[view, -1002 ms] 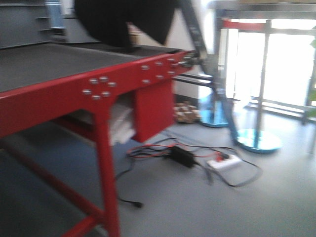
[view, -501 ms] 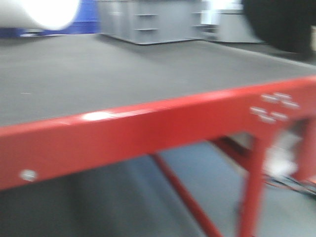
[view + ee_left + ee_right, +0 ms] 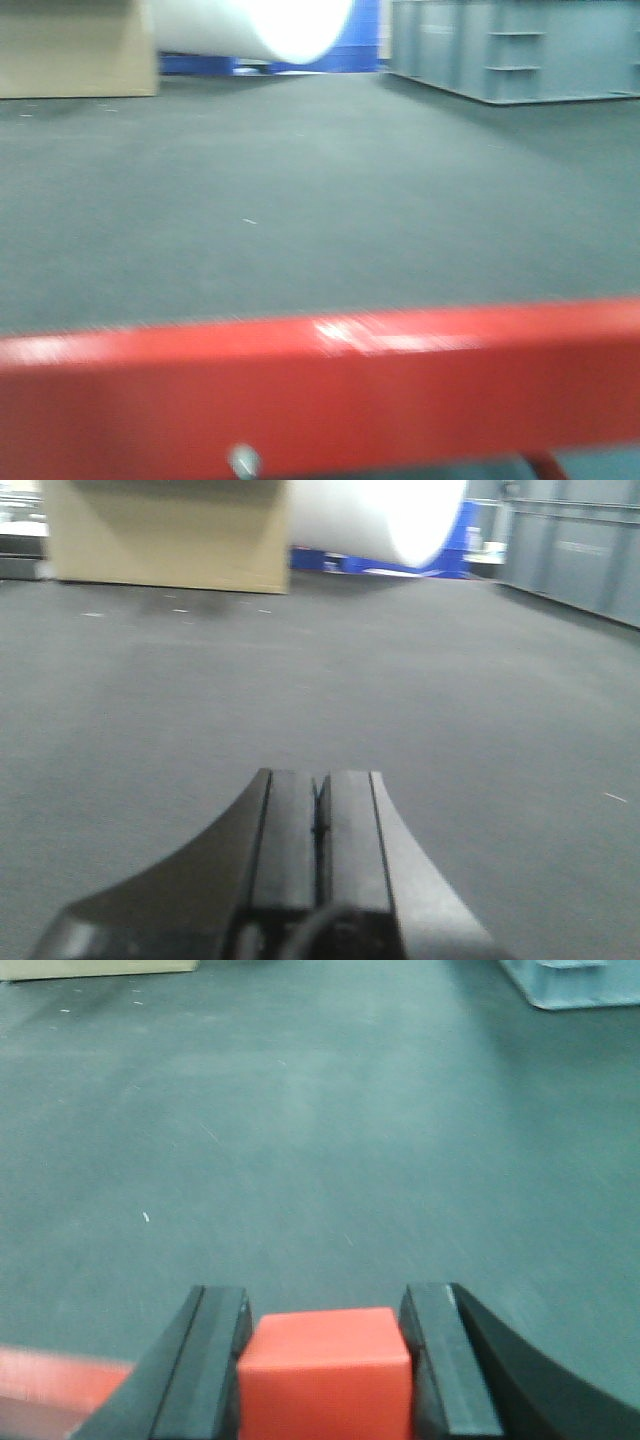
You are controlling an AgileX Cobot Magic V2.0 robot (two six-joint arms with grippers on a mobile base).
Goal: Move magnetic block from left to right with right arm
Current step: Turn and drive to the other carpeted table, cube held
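Over the desk by its red rail, right tool clamps magnetic block; left tool pinched together.

Dark grey matte tabletop, wide and flat, a few pale specks scattered across it. Along the near edge, glossy red frame rail, blurred, one silver bolt head low on its face. At far left back, tan box, resting on the top. Just beside it to the right, end of a big white cylinder, overexposed. Behind that, blue strip. At far right back, grey moulded crate, ribbed wall facing forward.
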